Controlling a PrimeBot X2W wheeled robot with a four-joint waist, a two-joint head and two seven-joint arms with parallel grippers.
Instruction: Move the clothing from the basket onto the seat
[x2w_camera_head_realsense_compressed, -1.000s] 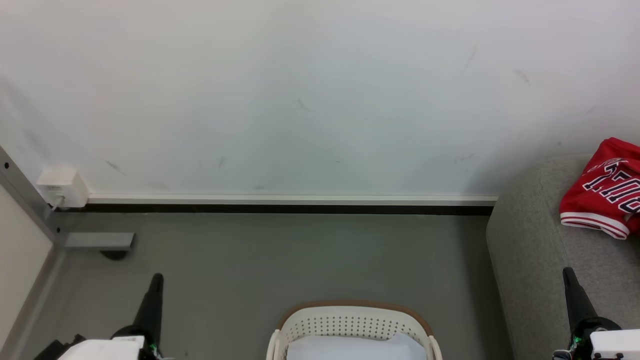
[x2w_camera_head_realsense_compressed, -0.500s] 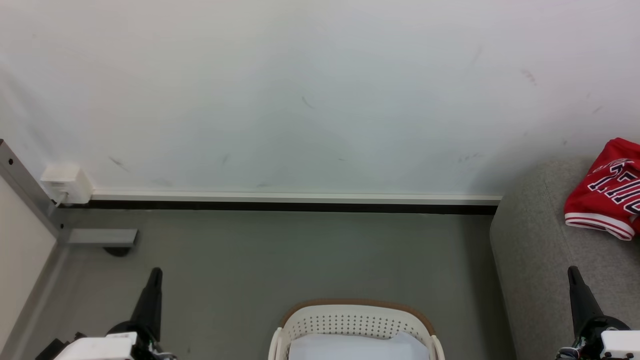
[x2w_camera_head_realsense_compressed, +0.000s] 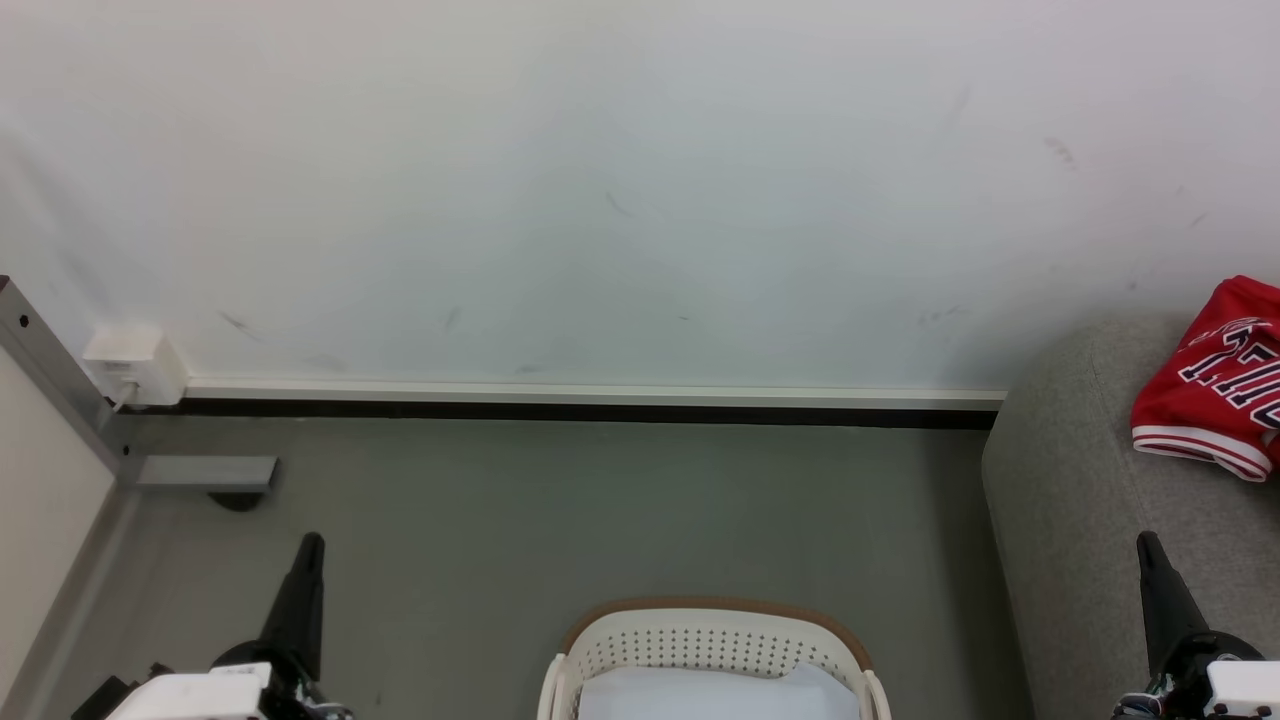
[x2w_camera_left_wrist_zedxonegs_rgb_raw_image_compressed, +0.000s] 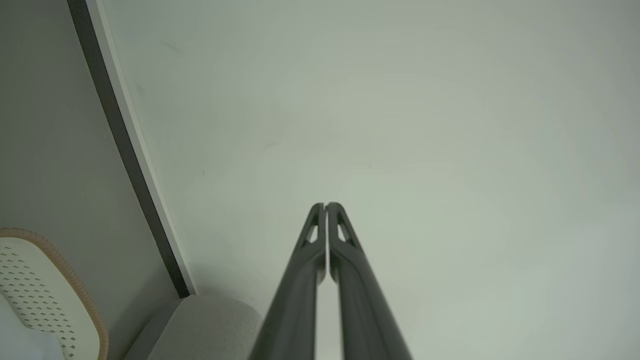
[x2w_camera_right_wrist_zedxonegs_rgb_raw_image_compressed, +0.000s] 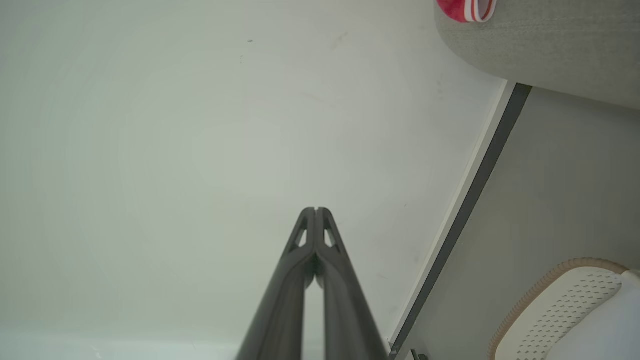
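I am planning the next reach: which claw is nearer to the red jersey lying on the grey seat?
Right. The right claw points up just below the red jersey, by the seat. The left claw is far on the other side, beyond the basket.

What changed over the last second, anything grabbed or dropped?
Only the head camera shifted: the whole picture slid slightly right. Nothing was taken hold of or let go. Unchanged: left gripper and right gripper shut and empty, red clothing lying on the seat, basket on the floor with a pale item inside.
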